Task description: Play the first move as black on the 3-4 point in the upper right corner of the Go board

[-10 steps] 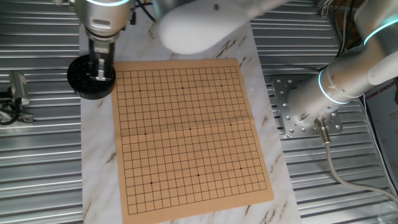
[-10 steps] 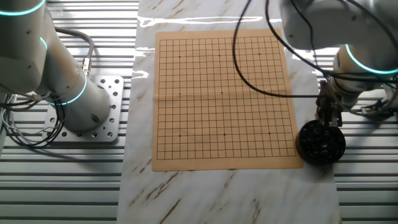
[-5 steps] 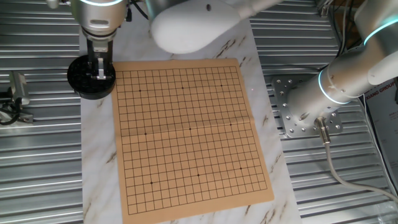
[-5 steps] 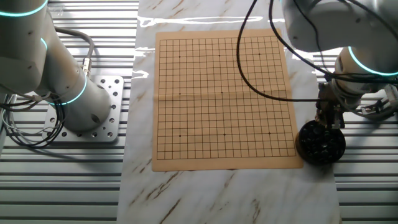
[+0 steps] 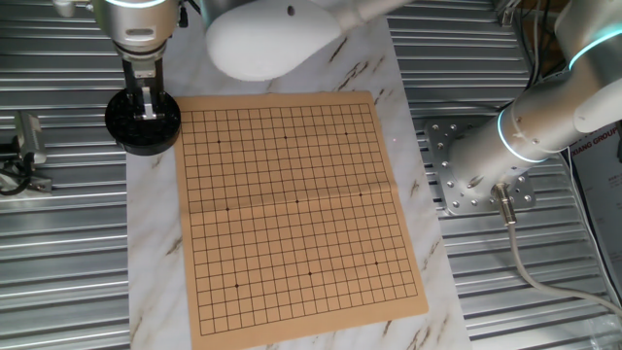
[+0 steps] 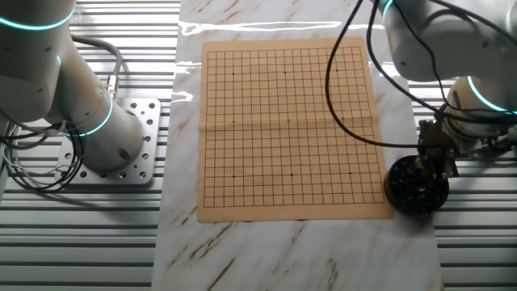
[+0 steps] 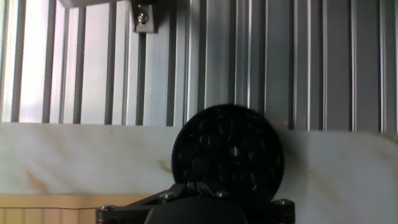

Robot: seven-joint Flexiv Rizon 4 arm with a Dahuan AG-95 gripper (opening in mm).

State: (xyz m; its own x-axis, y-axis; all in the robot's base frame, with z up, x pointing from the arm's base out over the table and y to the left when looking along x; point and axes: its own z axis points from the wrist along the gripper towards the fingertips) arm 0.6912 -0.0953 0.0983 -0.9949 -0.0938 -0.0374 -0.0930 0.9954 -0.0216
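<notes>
One tool (image 5: 143,105) lowered above black bowl (image 5: 142,122), grip state unclear, board (image 5: 292,209) bare

The board (image 5: 296,204) is tan wood ruled with a fine black grid and a few small black dots. It lies on a white marble-patterned sheet (image 5: 155,262) veined with brown and grey. At upper left of one fixed view sits a round black bowl (image 5: 142,121), filled with glossy black stones (image 7: 227,149) in the hand view. The table (image 5: 58,253) is ribbed silver metal. The arm (image 5: 530,131) is white-grey with a glowing cyan ring.
</notes>
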